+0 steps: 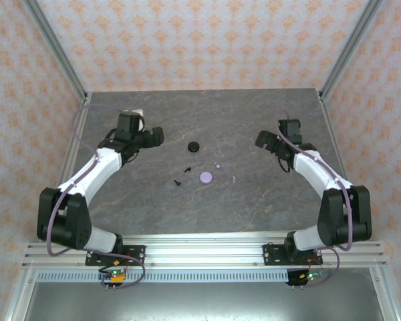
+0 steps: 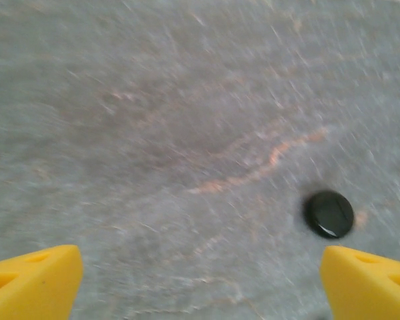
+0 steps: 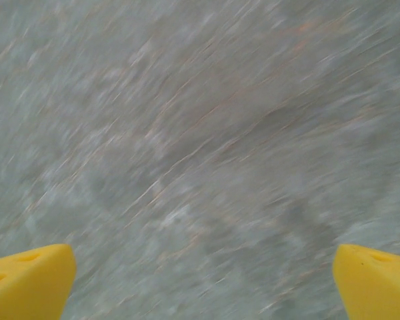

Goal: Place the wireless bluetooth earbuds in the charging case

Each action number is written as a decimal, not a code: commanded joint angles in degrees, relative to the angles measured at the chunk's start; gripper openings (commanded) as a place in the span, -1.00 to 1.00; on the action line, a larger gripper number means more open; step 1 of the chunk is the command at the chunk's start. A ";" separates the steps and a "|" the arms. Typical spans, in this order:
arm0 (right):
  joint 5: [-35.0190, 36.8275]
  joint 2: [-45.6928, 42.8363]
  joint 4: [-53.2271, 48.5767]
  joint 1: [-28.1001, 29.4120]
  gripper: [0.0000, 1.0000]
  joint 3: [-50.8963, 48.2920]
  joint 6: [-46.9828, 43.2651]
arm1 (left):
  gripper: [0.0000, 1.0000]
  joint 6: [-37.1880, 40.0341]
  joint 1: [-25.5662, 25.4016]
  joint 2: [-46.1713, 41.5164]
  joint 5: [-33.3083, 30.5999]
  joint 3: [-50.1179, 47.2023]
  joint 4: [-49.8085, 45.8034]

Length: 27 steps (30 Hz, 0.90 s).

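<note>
Both claws stand wide apart, gripping nothing: the left claw near the black disc, the right claw opposite. On the surface, black earbuds lie left of the lavender disc, lavender earbuds right.

A grey, marbled table with faint orange veins stood inside a booth. Pale pink wallpaper with orange floral motifs covered three walls, metal posts marked the corners, and an aluminium rail ran along the near edge.
</note>
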 commanded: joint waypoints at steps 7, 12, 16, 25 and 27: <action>-11.41 12.28 -8.38 11.41 0.55 12.18 1.64 | 0.25 -2.94 -4.33 16.87 7.59 16.77 -12.32; -14.21 20.88 -10.66 15.87 -0.04 19.97 2.73 | -0.10 -4.28 -5.20 25.16 9.44 24.76 -14.82; -15.87 27.10 -11.54 18.74 -0.35 25.66 4.38 | -0.34 -5.61 -5.56 32.39 10.08 29.97 -16.59; -16.48 36.24 -10.99 22.46 -0.55 33.63 9.03 | -0.48 -7.93 -5.65 41.48 10.35 37.99 -18.65; -17.09 37.15 -10.37 22.41 -0.57 34.33 9.88 | -0.49 -8.12 -5.70 42.52 10.50 38.85 -18.93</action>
